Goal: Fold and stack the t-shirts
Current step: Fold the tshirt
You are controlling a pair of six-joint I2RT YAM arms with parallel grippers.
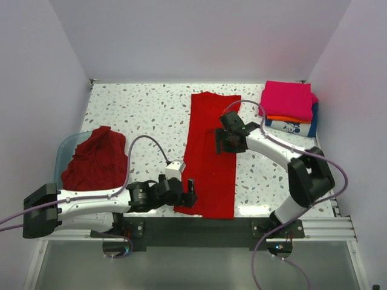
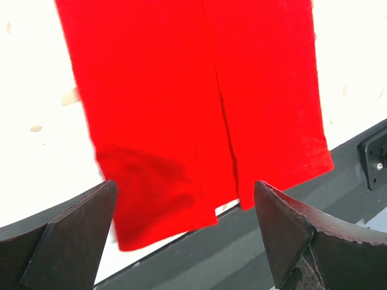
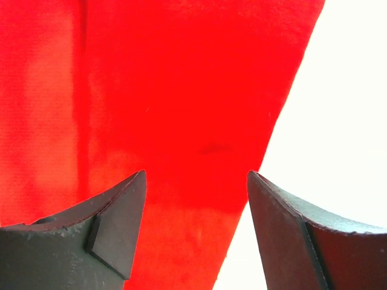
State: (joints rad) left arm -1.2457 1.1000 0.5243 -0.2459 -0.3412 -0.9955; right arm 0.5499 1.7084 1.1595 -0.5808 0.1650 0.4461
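A: Where's the red t-shirt (image 1: 211, 154)?
B: Middle of the table (image 1: 139, 115), flat, folded lengthwise into a long strip. It runs from near the far edge to the near edge. In the left wrist view the near hem laps onto the dark rail there, and a fold seam runs down the strip.
A: Left gripper (image 1: 188, 192)?
B: Released, jaws wide and nothing between them. It sits at the strip's near left corner, and the hem shows just past the fingertips (image 2: 91, 211).
A: Right gripper (image 1: 227, 142)?
B: Also released, jaws apart and empty. It's over the strip's right side, around mid-length. The right wrist view shows red cloth under the left finger and bare table off to the right. The gripper is clear of the cloth.
A: Other shirts?
B: Folded stack (image 1: 289, 109) in the far right corner: magenta shirt (image 1: 287, 98) on top, orange (image 1: 281, 119) under it, white with blue print (image 1: 290, 127) at the bottom. A dark red shirt (image 1: 97, 158) lies crumpled in the teal tub (image 1: 65, 151) at the left edge.
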